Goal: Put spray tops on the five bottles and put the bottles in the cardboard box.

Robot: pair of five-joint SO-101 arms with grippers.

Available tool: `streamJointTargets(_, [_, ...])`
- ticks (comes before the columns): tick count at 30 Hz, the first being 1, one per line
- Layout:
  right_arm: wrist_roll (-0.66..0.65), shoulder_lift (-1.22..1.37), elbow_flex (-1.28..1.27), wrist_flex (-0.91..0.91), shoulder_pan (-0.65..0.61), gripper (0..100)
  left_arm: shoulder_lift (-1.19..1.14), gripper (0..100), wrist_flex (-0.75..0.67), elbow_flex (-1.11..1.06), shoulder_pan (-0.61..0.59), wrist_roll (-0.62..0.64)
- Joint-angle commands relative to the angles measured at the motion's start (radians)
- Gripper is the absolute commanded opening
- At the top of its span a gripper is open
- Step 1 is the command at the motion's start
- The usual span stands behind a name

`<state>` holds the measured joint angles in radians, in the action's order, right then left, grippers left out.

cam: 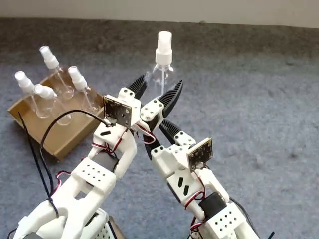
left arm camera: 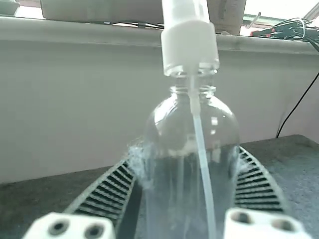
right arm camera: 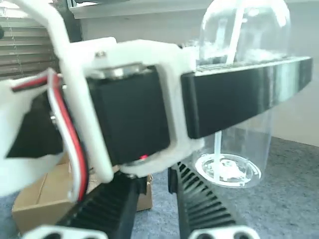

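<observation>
My left gripper (cam: 160, 85) is shut on a clear bottle (cam: 163, 75) and holds it upright above the grey carpet. In the left wrist view the bottle (left arm camera: 169, 144) stands between the ribbed black fingers (left arm camera: 107, 191). A white spray top (left arm camera: 189, 40) sits on its neck with a small gap under the cap, and its tube hangs inside. My right gripper (cam: 158, 135) is just below and behind the left one, slightly open and holding nothing (right arm camera: 157, 181). From the right wrist view I look up at the bottle (right arm camera: 244, 40) past a left finger (right arm camera: 244, 94).
The cardboard box (cam: 65, 144) lies at the left on the carpet, also seen as the box (right arm camera: 35, 199). Several bottles with white spray tops (cam: 50, 57) lie in it. Open carpet stretches to the right and far side. Black cables trail by the left arm.
</observation>
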<state>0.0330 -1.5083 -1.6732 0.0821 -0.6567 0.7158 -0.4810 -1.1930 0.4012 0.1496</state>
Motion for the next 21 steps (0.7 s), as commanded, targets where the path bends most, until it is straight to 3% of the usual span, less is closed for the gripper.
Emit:
streamJointTargets(1, [-0.009,-0.013,-0.133,0.028,-0.004,5.8,-0.004,12,-0.031,-0.001,0.016,0.006])
streamJointTargets(5, [-0.011,-0.012,-0.131,0.025,0.008,5.8,-0.002,12,-0.034,-0.038,0.016,0.006])
streamJointTargets(14, [-0.011,-0.010,-0.131,0.025,0.196,5.8,-0.002,12,-0.029,-0.038,0.016,0.006])
streamJointTargets(21, [-0.009,-0.005,-0.131,0.022,0.216,5.8,-0.002,12,-0.031,-0.038,0.016,0.006])
